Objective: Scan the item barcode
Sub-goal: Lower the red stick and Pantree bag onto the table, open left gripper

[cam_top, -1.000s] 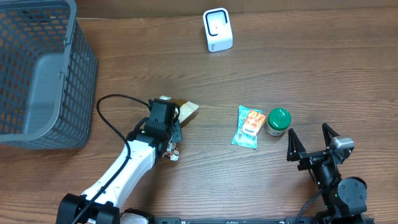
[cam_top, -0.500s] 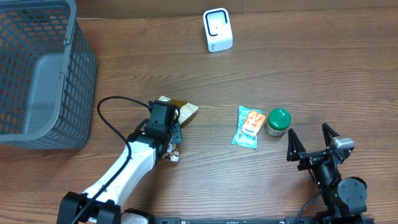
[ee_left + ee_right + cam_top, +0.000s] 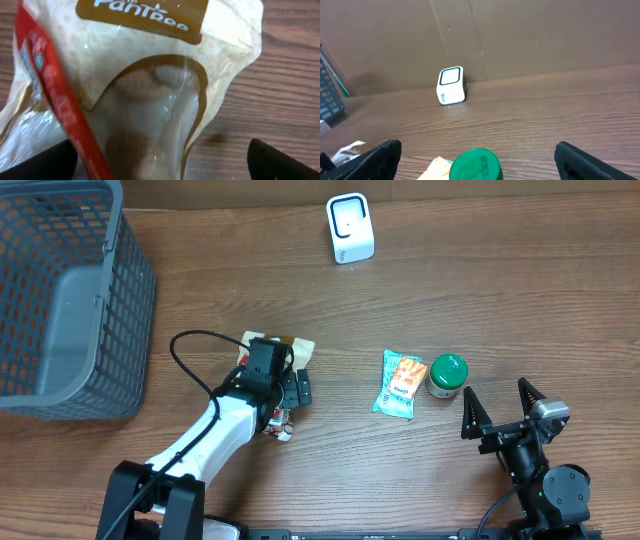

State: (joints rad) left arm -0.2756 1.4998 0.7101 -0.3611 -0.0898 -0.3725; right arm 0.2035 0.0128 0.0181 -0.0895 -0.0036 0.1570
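Left tool (image 3: 161, 160) spread wide, straddling the windowed pastry bag (image 3: 150, 75), not clamped on it. Bag lies on the desk (image 3: 500, 300) left of centre, well apart from the scanner (image 3: 350, 228) at the far edge. Right tool (image 3: 502, 415) spread, empty, near right, just beside the green-lidded jar (image 3: 448, 373).

On the counter (image 3: 500, 280), the basket (image 3: 60, 290) stands at the far left and the scanner (image 3: 350, 228) at the back, mid-width. The bag (image 3: 300, 347) lies under my left gripper (image 3: 160, 165). Well right of it lies the packet (image 3: 400, 383), with the jar (image 3: 447, 375) just beside it.
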